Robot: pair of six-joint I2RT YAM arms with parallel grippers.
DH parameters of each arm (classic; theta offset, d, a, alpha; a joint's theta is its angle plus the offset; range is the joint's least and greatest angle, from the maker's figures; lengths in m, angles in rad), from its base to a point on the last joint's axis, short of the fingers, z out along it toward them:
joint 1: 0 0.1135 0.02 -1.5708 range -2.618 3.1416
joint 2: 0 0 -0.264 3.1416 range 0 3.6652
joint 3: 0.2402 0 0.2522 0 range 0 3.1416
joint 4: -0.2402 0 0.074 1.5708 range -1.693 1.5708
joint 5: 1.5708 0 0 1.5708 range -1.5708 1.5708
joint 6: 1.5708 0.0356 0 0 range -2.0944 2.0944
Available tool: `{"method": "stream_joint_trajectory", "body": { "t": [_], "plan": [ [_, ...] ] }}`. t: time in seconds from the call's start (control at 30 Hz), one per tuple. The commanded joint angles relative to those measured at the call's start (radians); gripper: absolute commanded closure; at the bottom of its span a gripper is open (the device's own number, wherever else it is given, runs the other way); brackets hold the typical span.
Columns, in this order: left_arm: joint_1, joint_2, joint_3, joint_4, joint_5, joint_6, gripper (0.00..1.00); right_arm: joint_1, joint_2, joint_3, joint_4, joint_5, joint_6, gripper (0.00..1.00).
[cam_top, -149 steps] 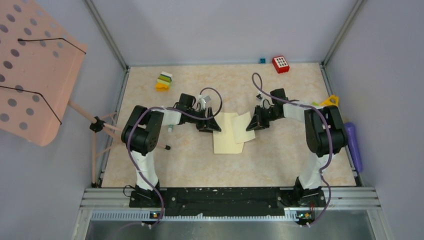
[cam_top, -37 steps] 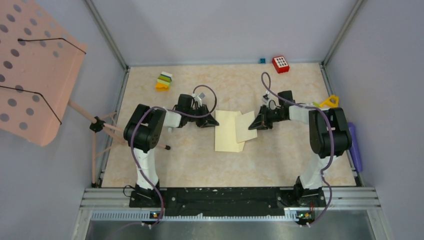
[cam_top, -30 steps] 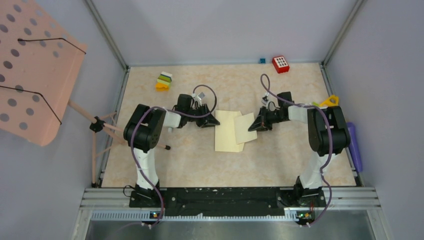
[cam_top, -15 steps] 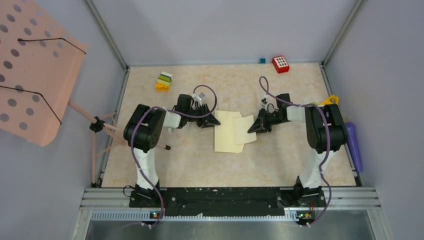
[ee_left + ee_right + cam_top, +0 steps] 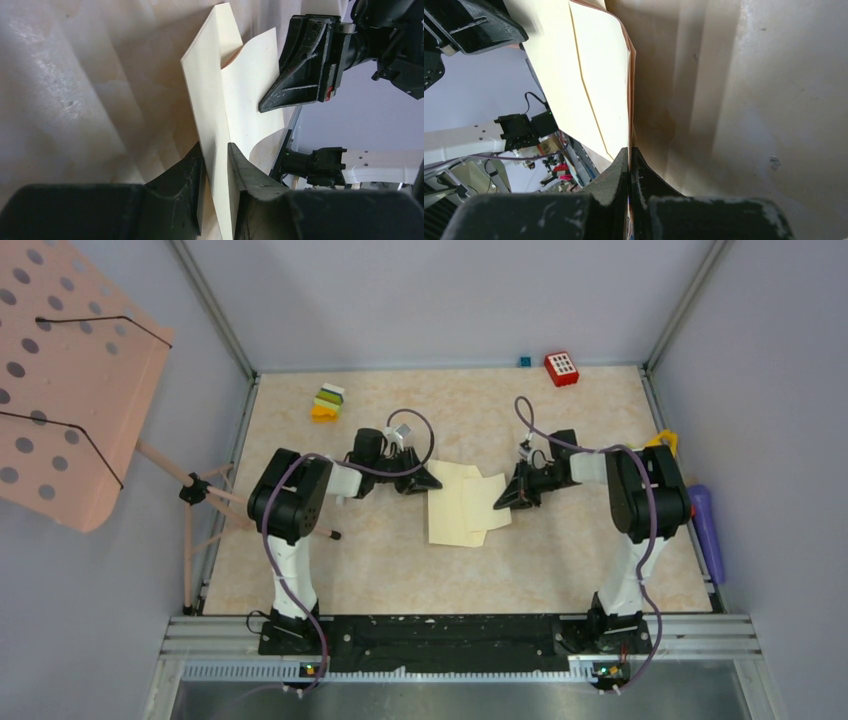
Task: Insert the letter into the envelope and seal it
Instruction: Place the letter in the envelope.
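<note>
Overhead, a marbled counter (image 5: 400,570) lies between lavender walls (image 5: 450,300). Left end effector (image 5: 436,484) pinches the envelope (image 5: 447,525); right end effector (image 5: 499,503) clamps the letter (image 5: 482,510).

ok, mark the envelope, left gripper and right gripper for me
envelope (image 5: 447,520): top external view, lower-left part of its pale yellow face.
left gripper (image 5: 215,152): left wrist view, midway between its two fingertips.
right gripper (image 5: 629,152): right wrist view, midway between its closed fingertips.

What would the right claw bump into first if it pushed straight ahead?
Probably the envelope: the right gripper, shut on a smaller pale sheet, points at it. The left gripper lies beyond; height is unclear.
</note>
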Motion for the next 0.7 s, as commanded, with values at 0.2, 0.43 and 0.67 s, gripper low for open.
{"method": "stream_joint_trajectory", "body": {
  "t": [0.2, 0.43, 0.67],
  "plan": [
    [-0.001, 0.029, -0.023, 0.179, 0.092, -0.090, 0.78, 0.016, 0.029, 0.034, 0.053, -0.022, 0.014, 1.00],
    [-0.001, 0.037, -0.030, 0.250, 0.122, -0.138, 0.82, 0.006, 0.044, 0.034, 0.069, -0.067, 0.021, 1.00],
    [-0.002, 0.035, -0.036, 0.276, 0.132, -0.158, 0.85, -0.023, 0.054, 0.020, 0.110, -0.107, 0.058, 1.00]
  ]
}}
